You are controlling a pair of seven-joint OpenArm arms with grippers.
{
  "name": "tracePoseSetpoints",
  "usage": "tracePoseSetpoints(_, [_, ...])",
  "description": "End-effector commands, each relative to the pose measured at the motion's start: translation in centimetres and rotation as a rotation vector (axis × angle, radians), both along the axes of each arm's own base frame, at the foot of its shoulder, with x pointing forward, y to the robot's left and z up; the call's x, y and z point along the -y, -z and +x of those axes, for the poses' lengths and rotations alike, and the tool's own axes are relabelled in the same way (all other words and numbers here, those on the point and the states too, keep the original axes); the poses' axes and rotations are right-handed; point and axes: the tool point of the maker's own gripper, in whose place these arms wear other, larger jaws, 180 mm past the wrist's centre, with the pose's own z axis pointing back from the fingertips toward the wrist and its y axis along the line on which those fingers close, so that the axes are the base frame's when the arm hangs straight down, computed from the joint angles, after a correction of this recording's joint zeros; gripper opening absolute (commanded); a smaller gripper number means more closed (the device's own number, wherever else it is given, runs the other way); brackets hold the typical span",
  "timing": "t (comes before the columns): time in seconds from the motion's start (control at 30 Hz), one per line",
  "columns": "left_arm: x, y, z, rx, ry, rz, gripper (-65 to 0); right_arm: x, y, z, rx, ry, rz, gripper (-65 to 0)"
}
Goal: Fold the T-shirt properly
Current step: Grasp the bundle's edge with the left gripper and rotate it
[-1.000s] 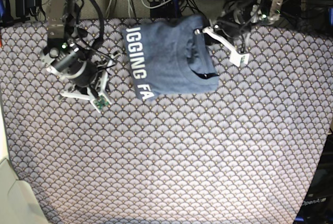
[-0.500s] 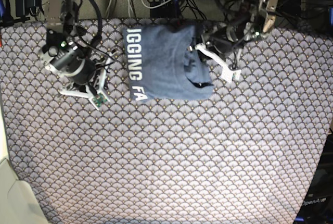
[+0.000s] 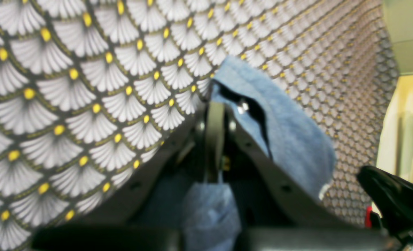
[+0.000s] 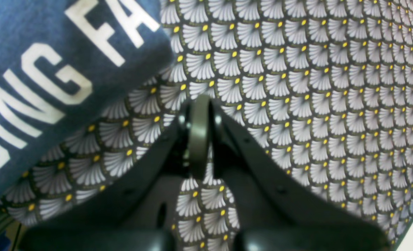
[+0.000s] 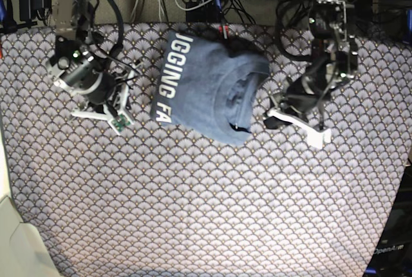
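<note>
T-shirt: folded into a compact bundle at the far middle of the table cover, white lettering along the edge facing the right arm, collar opening on top.
Change, shirt: swung round within the last second; earlier squared to the far edge, now skewed, near corner pulled down and toward the right arm. Top layer looks rumpled near the collar.
Change, left arm: moved off the collar area, out and toward the near side; now just beside the bundle's near corner in the base view, with a thin strip of cover apparently between.
Left gripper: jaws together. Blue cloth lies on the table below and beyond the fingers in the wrist view, not touching them.
Right gripper: jaws together, nothing held, poised over bare cover just beside the lettered edge. Shifted only slightly over the same second.
Meaning for task: judged a drag or straightening pull rather than a new fold. Folds largely made, but bundle no longer square.
Next, judged: square and flatten.
</note>
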Motion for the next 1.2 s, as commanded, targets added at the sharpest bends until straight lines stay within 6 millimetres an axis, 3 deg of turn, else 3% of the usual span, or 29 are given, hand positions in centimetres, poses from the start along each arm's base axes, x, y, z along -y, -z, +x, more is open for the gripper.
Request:
tracePoseSetpoints(0.0, [-1.2, -1.1, 0.0, 0.030, -0.020, 0.010, -64.8, -0.1, -1.1, 0.8, 0.043, -0.011, 0.011, -65.0])
tracePoseSetpoints(0.1, [-2.8, -0.6, -2.5, -0.040, -0.029, 0.024, -64.8, -0.1, -1.2, 0.8, 0.044, -0.011, 0.008, -65.0])
tracePoseSetpoints(0.27, [-2.4, 2.5, -8.0, -0.240, 0.058, 0.029, -64.8, -0.1, -1.3, 0.9, 0.049, -0.013, 0.011, -65.0])
tracePoseSetpoints(0.47, [1.1, 4.9, -12.6, -0.393, 0.244, 0.043, -64.8, -0.1, -1.3, 1.0, 0.051, -0.013, 0.012, -65.0])
tracePoseSetpoints(0.6, [2.1, 5.7, -13.7, -0.425, 0.309, 0.056, -64.8, -0.1, -1.3, 1.0, 0.051, -0.013, 0.012, -65.0])
tracePoseSetpoints(0.77, [1.8, 8.3, -14.6, -0.508, 0.292, 0.041, -64.8, -0.1, -1.2, 0.9, 0.048, -0.013, 0.012, -65.0])
tracePoseSetpoints(1.17, [3.6, 6.9, -8.3, -0.405, 0.260, 0.026, -64.8, -0.1, -1.0, 0.7, 0.041, -0.012, 0.010, -65.0])
